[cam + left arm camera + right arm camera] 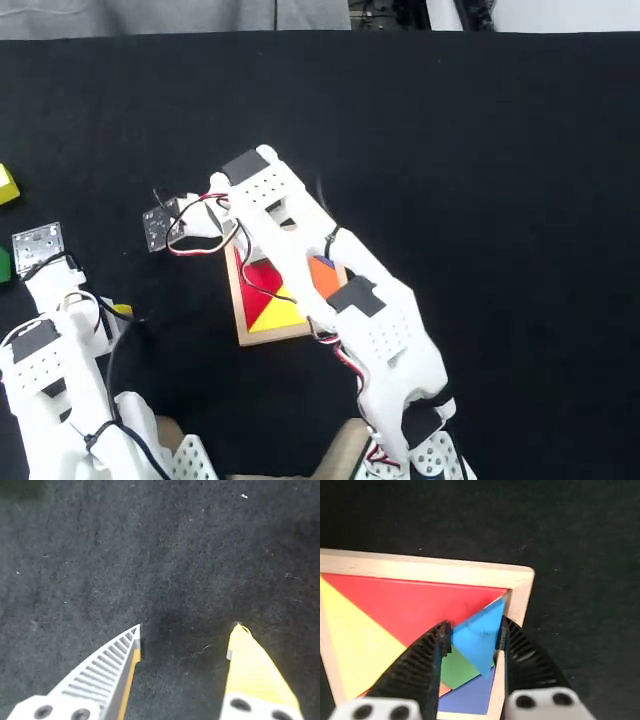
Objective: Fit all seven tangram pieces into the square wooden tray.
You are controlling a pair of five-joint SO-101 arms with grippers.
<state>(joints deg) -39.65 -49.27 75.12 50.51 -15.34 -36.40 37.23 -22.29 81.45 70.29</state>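
Note:
The square wooden tray (258,338) lies at the table's middle, with a red triangle (262,280), a yellow triangle (278,315) and an orange piece (322,272) in it. My right arm (330,290) stretches over the tray. In the right wrist view my right gripper (473,627) is shut on a light blue triangle (477,637), held tilted above the tray's corner (520,587). Under it lie a green piece (457,672) and a darker blue piece (472,697), beside the red triangle (410,605) and the yellow triangle (355,650). My left gripper (187,627) is open over bare black cloth.
My left arm (50,360) stands at the front left of the table. A yellow block (6,185) and a green thing (3,262) sit at the left edge. Black cloth (480,180) covers the table, bare at the back and right.

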